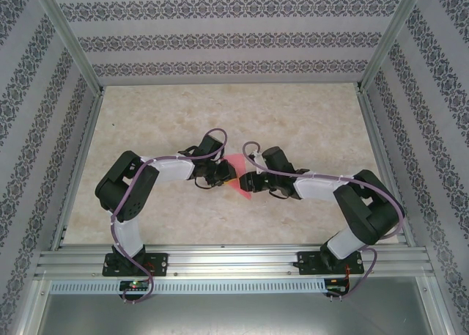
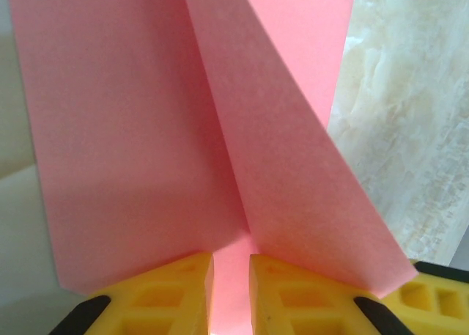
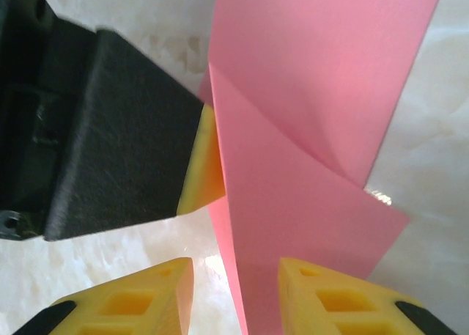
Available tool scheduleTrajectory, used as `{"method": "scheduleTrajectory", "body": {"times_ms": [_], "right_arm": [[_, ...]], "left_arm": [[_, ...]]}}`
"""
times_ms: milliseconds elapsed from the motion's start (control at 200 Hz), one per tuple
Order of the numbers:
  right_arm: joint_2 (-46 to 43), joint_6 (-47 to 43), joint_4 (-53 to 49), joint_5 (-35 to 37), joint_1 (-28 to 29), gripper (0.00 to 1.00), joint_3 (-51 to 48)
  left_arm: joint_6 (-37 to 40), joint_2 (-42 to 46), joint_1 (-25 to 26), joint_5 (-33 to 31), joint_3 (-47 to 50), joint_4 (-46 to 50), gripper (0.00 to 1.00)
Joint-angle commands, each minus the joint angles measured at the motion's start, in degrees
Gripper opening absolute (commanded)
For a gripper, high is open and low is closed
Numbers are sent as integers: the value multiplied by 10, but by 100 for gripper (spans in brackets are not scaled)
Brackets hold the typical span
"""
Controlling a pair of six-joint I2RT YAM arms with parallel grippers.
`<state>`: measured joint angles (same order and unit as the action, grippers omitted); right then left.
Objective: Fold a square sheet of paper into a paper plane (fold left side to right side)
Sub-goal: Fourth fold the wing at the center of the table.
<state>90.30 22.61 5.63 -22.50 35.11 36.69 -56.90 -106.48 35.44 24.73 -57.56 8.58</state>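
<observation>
Salmon-pink and thin, the sheet of paper (image 1: pixel 237 164) stood up off the surface (image 1: pixel 293 122) right in the middle, where your two arms met nose to nose. Your left hand (image 2: pixel 231 298) had its yellow fingers close together with pink running through the narrow gap, so I judged it to be pinching the sheet near one edge. From the right wrist, one of its pads (image 3: pixel 201 166) lay flat against the paper. Your right hand (image 3: pixel 234 302) was spread, one finger on each side of the sheet's near edge, with daylight on the left and no grip made.

A slanted flap lay across the main panel, overlapping it but loose, not pressed flat. The fold looked to me only partly made.

Here was the danger. All the hold sat in that one small pinch, and paper this light could slide out or swing round it. If your right hand closed off the line, you risked a crooked crease. If the two hands pulled against each other, you risked a tear. They were also very near one another, so a careless sweep could knock finger on finger and let the flap spring open.
</observation>
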Motion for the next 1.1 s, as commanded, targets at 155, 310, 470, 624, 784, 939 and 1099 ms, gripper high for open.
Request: {"method": "scheduleTrajectory", "body": {"times_ms": [155,310,470,624,784,939,1099], "right_arm": [[24,-7,-7,30,18,35,14],[26,-8,-7,36,19,27,12],[35,-6,1,30,14,12,14],[41,2,21,5,7,6,10],[44,9,38,-15,0,5,4],[44,13,43,-19,-5,5,1],[46,16,49,-25,-10,6,-3]], "left_arm": [[8,-9,7,-7,-17,9,22],[10,-11,7,-6,-19,8,23],[12,-13,8,-6,-20,11,25],[12,-13,8,-6,-21,13,26],[13,-15,8,-7,-22,13,28],[12,-21,9,-7,-22,12,29],[13,-27,12,-7,-28,15,30]]}}
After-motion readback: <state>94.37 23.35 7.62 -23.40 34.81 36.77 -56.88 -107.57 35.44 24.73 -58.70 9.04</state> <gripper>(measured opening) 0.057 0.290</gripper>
